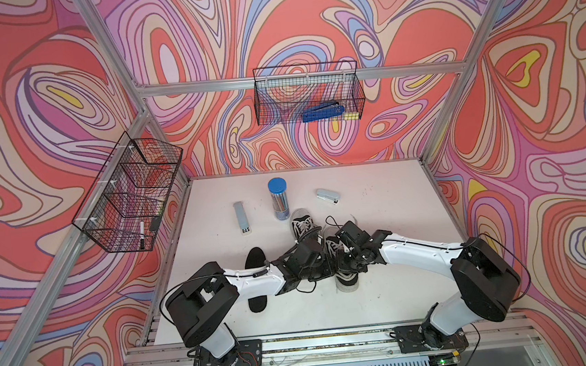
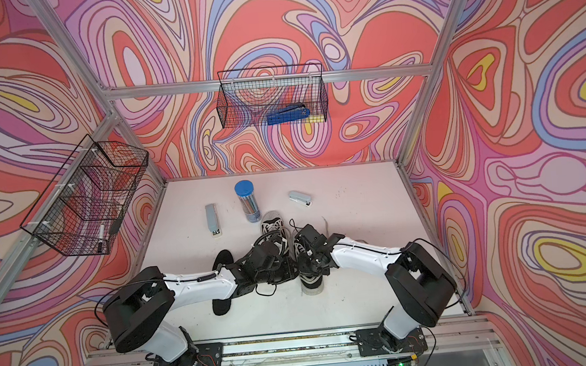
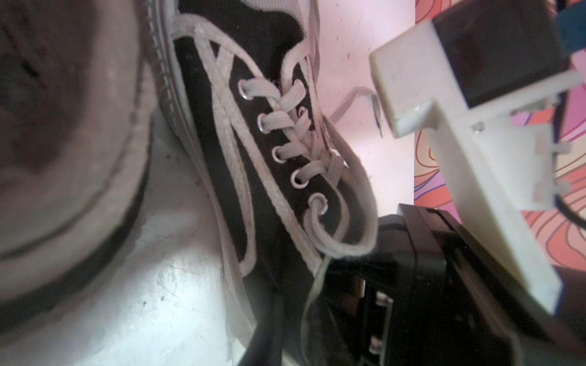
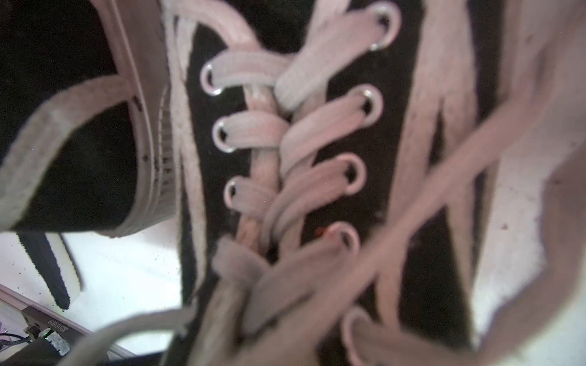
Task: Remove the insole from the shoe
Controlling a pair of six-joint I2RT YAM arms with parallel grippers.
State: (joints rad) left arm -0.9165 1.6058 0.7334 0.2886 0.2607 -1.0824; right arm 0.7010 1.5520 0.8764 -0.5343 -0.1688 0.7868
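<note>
Two black sneakers with white laces stand mid-table: a far shoe (image 1: 302, 224) (image 2: 272, 224) and a near shoe (image 1: 343, 276) (image 2: 312, 284) (image 3: 253, 158) (image 4: 285, 142). A black insole (image 1: 258, 302) (image 2: 222, 305) lies flat on the table left of them, partly under my left forearm. Both grippers meet over the near shoe. My left gripper (image 1: 325, 265) (image 2: 289, 266) reaches in from the left and is closing. My right gripper (image 1: 344, 258) (image 2: 306, 261) comes from the right, shut, close above the laces. Both sets of jaws are hidden, so what they pinch does not show. The near shoe's inside is hidden.
Behind the shoes stand a clear tube with a blue lid (image 1: 278, 199), a grey stapler (image 1: 327, 196) and a grey bar (image 1: 242, 218). Wire baskets hang on the back wall (image 1: 308, 97) and the left wall (image 1: 131, 193). The back one holds a blue stapler (image 1: 321, 112).
</note>
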